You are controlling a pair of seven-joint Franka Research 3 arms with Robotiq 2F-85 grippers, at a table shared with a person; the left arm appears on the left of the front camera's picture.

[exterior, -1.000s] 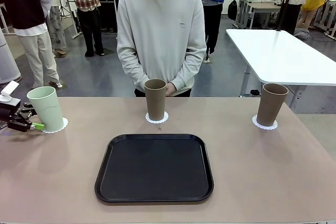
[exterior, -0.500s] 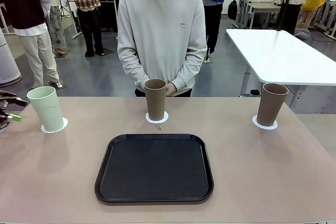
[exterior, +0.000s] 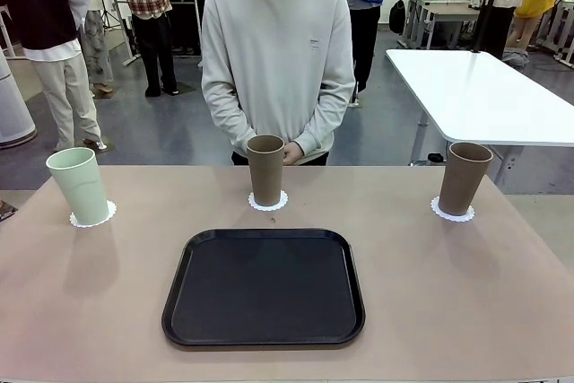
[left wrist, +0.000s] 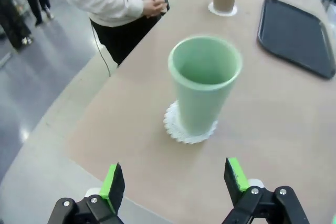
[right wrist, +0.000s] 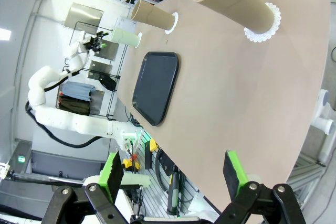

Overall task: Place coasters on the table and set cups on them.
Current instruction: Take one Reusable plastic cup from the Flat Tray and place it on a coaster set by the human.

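Front view: plain unprinted cups (exterior: 265, 169) on lacy coasters (exterior: 268, 203).

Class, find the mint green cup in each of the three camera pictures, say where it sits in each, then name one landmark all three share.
Front view: mint green cup at far left, upright on its coaster.
Left wrist view: mint green cup near the centre, beyond the open left gripper.
Right wrist view: mint green cup small at upper left, lying sideways in the rolled picture.
Shared landmark: the black tray.
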